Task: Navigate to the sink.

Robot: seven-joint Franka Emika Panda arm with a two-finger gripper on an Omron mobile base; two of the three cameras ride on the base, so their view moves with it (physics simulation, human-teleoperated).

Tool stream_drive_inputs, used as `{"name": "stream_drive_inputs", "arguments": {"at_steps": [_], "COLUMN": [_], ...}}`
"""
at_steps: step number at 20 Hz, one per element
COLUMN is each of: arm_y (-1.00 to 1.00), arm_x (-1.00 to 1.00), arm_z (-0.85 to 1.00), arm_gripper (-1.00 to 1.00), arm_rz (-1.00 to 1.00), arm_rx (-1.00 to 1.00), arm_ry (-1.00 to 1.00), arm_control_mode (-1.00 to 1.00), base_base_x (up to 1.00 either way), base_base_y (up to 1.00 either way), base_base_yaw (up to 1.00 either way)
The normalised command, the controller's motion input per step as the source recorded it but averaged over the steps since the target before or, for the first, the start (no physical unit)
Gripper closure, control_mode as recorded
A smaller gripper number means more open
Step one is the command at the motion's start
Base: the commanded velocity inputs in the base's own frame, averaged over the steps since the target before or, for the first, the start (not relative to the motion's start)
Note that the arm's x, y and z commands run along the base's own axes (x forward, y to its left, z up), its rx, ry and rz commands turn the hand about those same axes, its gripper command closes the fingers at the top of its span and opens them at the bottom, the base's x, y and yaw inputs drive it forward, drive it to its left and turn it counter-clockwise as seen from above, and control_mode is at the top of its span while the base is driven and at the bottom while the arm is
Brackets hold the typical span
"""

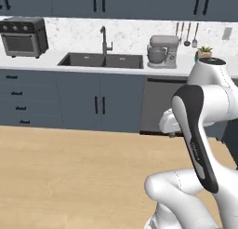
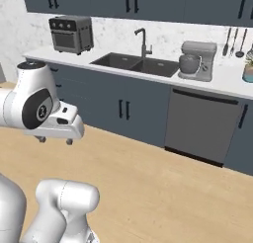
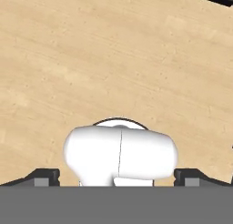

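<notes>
Closest thing in frame is the arm [image 1: 197,144], folded up tight over the base with the hand tucked in and pointed down at the floor [image 3: 91,59], which I'd guess is just the carry pose so nothing sticks out while the base drives. The fingers [image 3: 48,176] look spread wide in the hand view, one tip low at each side, nothing between them. Past a fair stretch of bare wood floor comes the run of dark blue cabinets [image 1: 100,102] with the white bench [image 1: 42,61] on top. The sink [image 1: 102,60] is set into the bench about mid-run, between the toaster oven [image 1: 23,36] toward the left end and the mixer [image 1: 162,51] just to its right. It's a wide dark-grey rectangle with two basins and a divider down the middle, and a tall dark angular faucet [image 1: 105,41] stands at its back edge against the speckled backsplash; can't make out the drains from here. A dishwasher [image 2: 205,126] sits under the bench below the mixer, with utensils [image 1: 186,35] hanging on the wall and a small plant [image 1: 204,51] further right. My read is the base is facing the right way but well apart from the sink, which sits a bit left of centre in the left base view, so there's more driving to do.
</notes>
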Motion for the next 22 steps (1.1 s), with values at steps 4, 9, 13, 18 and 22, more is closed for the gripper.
{"name": "stream_drive_inputs", "arguments": {"at_steps": [4,9,13,18,22], "arm_y": [0.0,0.0,0.0,0.0,0.0], "arm_x": [0.0,0.0,0.0,0.0,0.0], "arm_z": [0.0,0.0,0.0,0.0,0.0], "arm_gripper": [-1.0,-1.0,-1.0,-1.0,-1.0], "arm_rz": [0.0,0.0,0.0,0.0,0.0], "arm_rx": [0.0,0.0,0.0,0.0,0.0], "arm_ry": [0.0,0.0,0.0,0.0,0.0], "arm_control_mode": [1.0,1.0,1.0,1.0,1.0], "base_base_x": [1.0,1.0,1.0,1.0,1.0], "base_base_y": [0.54,0.49,0.51,0.45,0.46], "base_base_yaw": [-0.05,-0.13,-0.17,-0.18,-0.18]}}
